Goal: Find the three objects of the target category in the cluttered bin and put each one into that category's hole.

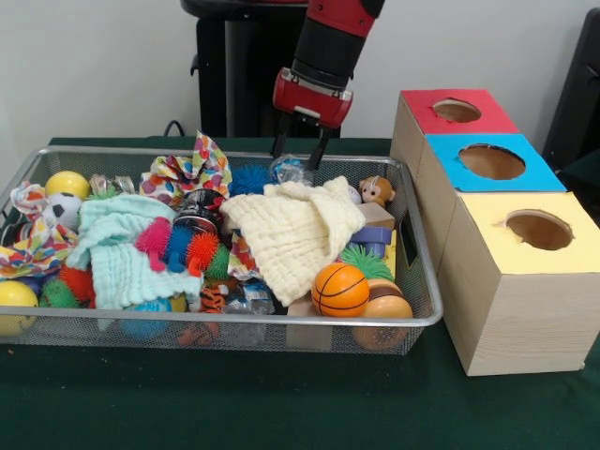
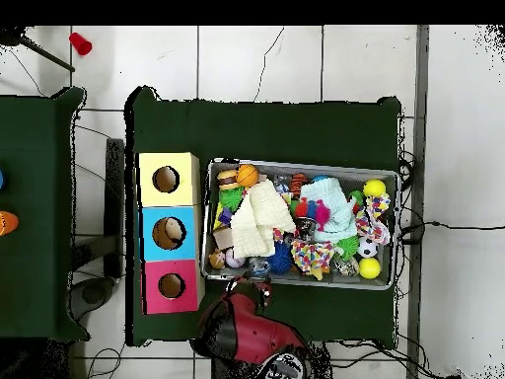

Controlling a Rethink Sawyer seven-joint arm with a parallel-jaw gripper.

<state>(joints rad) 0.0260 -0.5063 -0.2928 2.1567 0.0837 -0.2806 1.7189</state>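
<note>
Your gripper (image 1: 300, 157) hangs at the bin's (image 1: 427, 314) far rim, fingers spread astride a clear bottle (image 1: 287, 170). Close squarely on its wrinkly walls, lift clear of the cream cloth (image 1: 292, 230), then head to the red-topped hole (image 1: 457, 111).

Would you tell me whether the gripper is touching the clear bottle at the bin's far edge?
Touching. In the front view the gripper has its open fingers down around the clear bottle, one on each side.
</note>
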